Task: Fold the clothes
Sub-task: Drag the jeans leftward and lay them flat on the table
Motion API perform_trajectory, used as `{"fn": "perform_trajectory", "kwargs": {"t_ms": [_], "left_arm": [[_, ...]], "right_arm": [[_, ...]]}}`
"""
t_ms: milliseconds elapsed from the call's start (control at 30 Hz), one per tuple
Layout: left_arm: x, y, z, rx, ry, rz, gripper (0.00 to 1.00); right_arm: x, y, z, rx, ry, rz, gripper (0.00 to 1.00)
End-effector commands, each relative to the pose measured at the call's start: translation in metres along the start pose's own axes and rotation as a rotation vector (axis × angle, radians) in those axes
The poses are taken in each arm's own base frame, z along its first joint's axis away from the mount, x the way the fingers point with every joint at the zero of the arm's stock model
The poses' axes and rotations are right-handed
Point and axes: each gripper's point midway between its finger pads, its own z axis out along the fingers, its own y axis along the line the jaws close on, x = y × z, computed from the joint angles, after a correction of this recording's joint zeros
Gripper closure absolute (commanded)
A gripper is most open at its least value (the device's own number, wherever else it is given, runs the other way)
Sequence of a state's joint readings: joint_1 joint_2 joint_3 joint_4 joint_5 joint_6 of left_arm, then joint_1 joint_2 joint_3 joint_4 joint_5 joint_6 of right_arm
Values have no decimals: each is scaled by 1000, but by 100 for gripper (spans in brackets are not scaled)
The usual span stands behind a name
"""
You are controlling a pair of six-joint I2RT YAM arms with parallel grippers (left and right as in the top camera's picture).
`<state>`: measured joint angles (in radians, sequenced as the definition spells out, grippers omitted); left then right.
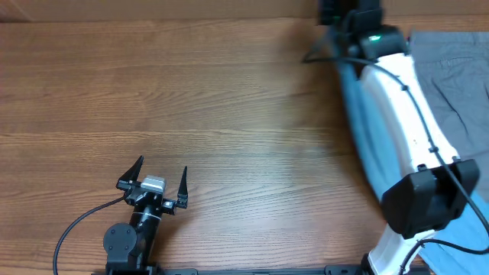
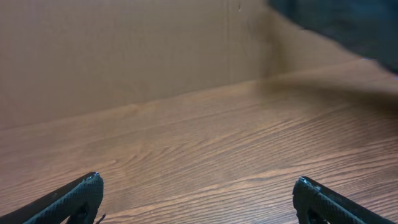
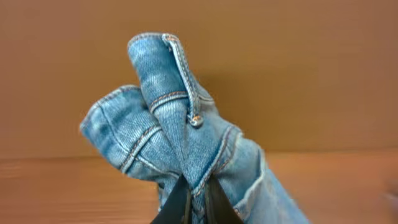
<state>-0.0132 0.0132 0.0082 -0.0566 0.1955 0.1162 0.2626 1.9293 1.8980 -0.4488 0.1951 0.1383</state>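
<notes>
Right wrist shows our right fingers (image 3: pixel 177 205) clamped on the jeans (image 3: pixel 180 130) at a bunched seam, far right of the counter (image 1: pixel 229 114); left fingers (image 2: pixel 71 200) gape empty. We'd lift slow so nothing slips.

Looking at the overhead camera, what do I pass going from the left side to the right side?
left gripper → light-blue jeans → grey trousers
</notes>
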Motion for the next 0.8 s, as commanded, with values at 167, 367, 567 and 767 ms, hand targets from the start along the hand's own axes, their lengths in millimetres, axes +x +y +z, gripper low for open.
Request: {"fn": "perform_trajectory", "kwargs": {"t_ms": [167, 367, 567, 767], "left_arm": [[0, 0, 0, 4, -6, 27, 0], [0, 0, 0, 4, -6, 27, 0], [0, 0, 0, 4, -6, 27, 0], [0, 0, 0, 4, -6, 27, 0]], "right_arm": [[86, 235, -9, -546, 150, 181, 94], [29, 189, -43, -461, 141, 151, 4], [-41, 52, -101, -237, 134, 129, 0], [-11, -120, -133, 119, 313, 288, 0]]}}
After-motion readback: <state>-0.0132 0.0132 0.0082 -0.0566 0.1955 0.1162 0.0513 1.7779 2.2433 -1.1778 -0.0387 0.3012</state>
